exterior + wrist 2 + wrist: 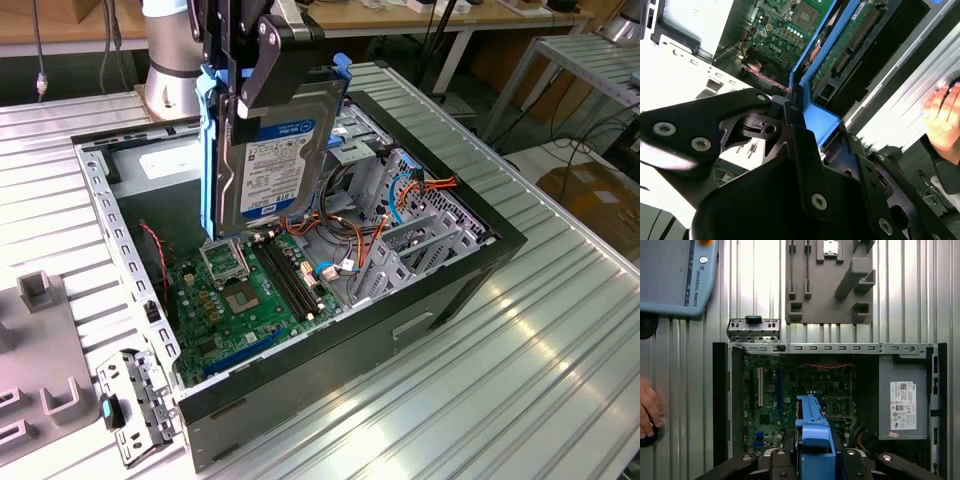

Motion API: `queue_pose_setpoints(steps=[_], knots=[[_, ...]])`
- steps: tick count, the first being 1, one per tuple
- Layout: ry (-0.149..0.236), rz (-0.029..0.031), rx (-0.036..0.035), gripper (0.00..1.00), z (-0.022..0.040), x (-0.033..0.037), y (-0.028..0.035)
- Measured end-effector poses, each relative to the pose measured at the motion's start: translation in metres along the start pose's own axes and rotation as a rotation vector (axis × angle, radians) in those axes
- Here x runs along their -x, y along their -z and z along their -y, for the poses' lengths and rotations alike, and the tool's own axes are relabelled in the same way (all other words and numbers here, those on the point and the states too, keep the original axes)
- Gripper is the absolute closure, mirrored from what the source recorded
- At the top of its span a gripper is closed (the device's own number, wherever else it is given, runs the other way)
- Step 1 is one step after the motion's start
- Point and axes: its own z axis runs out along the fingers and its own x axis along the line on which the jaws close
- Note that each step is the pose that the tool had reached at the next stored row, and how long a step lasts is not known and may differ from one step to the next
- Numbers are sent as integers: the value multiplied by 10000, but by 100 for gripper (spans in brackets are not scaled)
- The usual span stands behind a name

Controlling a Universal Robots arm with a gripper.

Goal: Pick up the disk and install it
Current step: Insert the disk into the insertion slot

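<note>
I read the gripper [245, 85] as clamped on the upper end of the disk [262, 165], which hangs directly beneath it, long axis upright, over the motherboard [235, 295] of the open case [420, 320], with the drive cage [410, 235] near on the exterior view's right.

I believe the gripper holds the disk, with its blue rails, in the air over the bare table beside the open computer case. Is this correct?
Not quite. The gripper does hold the disk, with its blue rails, in the air, but over the open computer case itself, above the motherboard, not beside it. The exterior view shows this.
</note>
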Motion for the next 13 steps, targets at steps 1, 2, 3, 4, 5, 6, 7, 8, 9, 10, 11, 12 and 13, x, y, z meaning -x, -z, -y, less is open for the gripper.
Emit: queue_pose_setpoints(steps=[1,2,3,4,5,6,7,8,9,10,11,12,13], knots=[[0,-1,1,63,1,-25,-2],[-1,-1,1,63,3,-48,-6],[0,-1,1,63,14,-74,-10],[0,0,0,63,39,-87,-16],[0,-2,1,63,85,-96,-21],[0,0,0,63,123,-98,-26],[0,0,0,63,178,-99,-31],[0,-1,1,63,205,-99,-33],[0,-1,1,63,223,-99,-35],[1,0,0,63,242,-99,-38],[0,-1,0,63,270,-99,-40],[0,0,0,63,287,-99,-42],[0,0,0,63,299,-99,-43]])
